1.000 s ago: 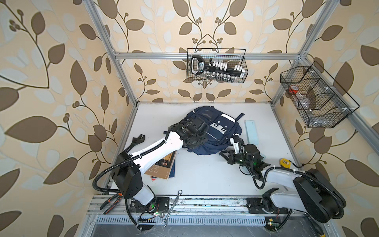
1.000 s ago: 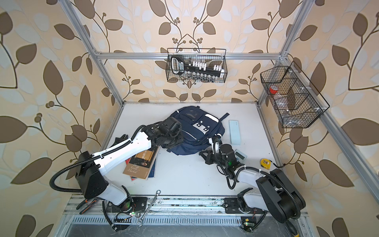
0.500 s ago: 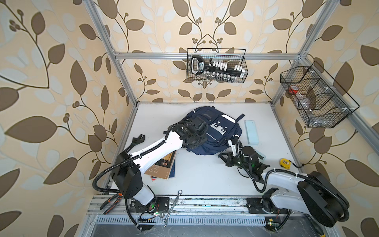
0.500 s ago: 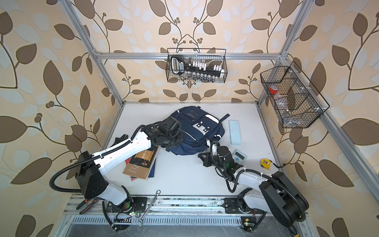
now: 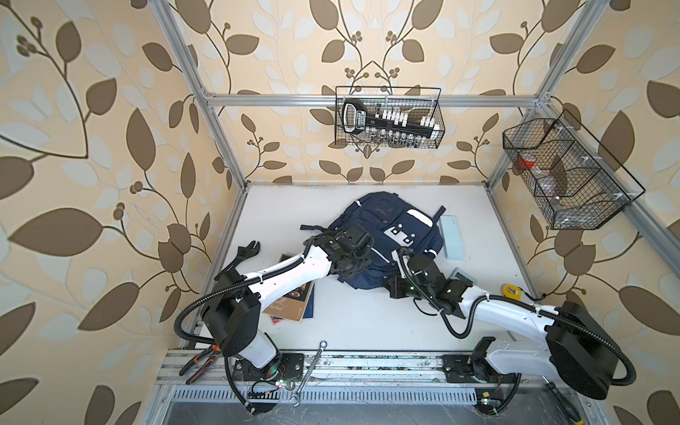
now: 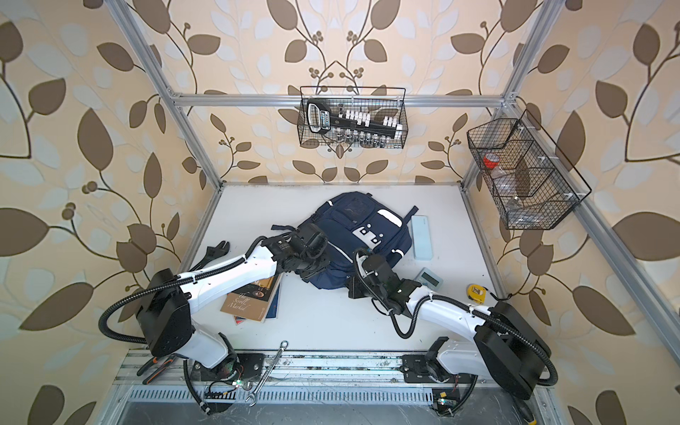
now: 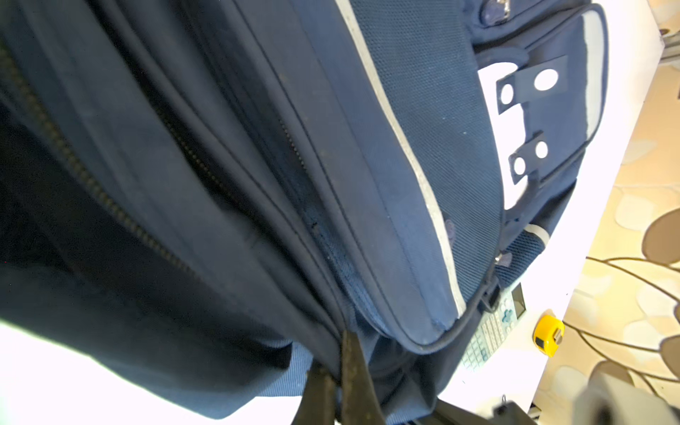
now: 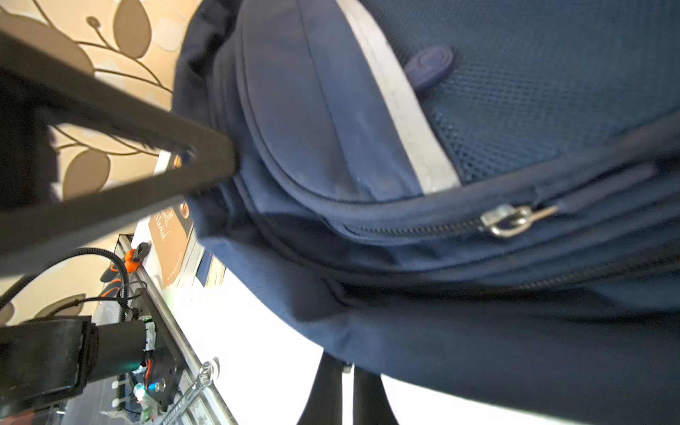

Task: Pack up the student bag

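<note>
In both top views the student bag (image 5: 390,220) (image 6: 353,220) lies flat on the white table (image 5: 368,323), straight ahead of both grippers. The left gripper (image 5: 352,273) and right gripper (image 5: 386,283) meet its near edge (their fingertips are hidden there). Only the left wrist view shows the left gripper (image 7: 344,342) pressed together on a fold of navy fabric, with a calculator (image 7: 493,323) beyond the bag. The right wrist view shows the right gripper (image 8: 340,362) pinched on the bag's hem, with a silver zip slider (image 8: 507,220) farther along.
</note>
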You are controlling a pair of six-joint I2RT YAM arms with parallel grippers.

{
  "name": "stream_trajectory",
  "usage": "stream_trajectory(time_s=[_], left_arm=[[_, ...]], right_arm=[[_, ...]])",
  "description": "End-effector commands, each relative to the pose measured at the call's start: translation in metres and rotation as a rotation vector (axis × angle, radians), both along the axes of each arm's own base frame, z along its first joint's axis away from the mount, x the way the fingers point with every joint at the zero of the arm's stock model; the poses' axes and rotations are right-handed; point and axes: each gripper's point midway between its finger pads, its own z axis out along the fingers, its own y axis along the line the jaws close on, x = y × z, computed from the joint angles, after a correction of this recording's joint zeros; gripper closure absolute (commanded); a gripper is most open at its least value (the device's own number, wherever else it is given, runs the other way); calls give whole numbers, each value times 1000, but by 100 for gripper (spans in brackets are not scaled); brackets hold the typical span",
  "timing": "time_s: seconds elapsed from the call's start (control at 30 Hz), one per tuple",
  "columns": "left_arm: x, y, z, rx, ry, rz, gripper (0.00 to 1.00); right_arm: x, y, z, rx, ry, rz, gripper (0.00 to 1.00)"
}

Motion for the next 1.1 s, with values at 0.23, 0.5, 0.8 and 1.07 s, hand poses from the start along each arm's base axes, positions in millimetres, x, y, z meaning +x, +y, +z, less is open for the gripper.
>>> stream_trajectory(time_s=[0.23,0.5,0.8,1.07], left_arm=[[23,81,3,21,28,200,37],[35,102,-20,10,81,237,38],[50,87,-49,-23,119,220,67],[46,87,-49,-59,121,250,100]], right_arm=[[-9,-8,-4,-46,83,-30,100],[-16,-6,-9,-48,154,-21,100],[-16,-2,-11,-71,183,3,100],[-20,27,0,-83,175,64,100]])
